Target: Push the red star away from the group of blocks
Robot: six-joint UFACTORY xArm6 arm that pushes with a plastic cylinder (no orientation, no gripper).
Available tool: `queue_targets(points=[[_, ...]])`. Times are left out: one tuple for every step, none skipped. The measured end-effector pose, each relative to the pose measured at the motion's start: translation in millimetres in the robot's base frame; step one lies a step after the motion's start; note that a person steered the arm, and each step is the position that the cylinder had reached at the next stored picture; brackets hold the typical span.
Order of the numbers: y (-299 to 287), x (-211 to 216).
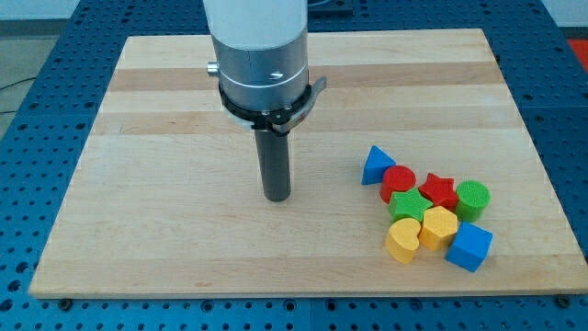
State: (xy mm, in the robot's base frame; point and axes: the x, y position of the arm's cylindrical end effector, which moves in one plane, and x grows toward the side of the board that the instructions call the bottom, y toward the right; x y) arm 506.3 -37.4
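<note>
The red star [440, 190] lies inside a tight cluster of blocks at the view's lower right. It touches the red cylinder [399, 179] on its left, the green cylinder [473, 198] on its right, the green star [410, 204] and the yellow hexagon [439, 226] below. A blue triangle [376, 165] sits at the cluster's upper left, a yellow heart [403, 240] at its bottom left, a blue cube [469, 246] at its bottom right. My tip [277, 196] stands on the board well to the left of the cluster, touching no block.
The wooden board [184, 110] lies on a blue perforated table [37, 110]. The arm's grey wrist [264, 64] hangs over the board's upper middle. The cluster is near the board's right and bottom edges.
</note>
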Motion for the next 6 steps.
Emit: queue_targets(points=[[3.8, -39.8], [4.9, -65.6], [4.2, -66.2], [59.0, -110.7], [61.0, -123.3], [96.7, -137.2]])
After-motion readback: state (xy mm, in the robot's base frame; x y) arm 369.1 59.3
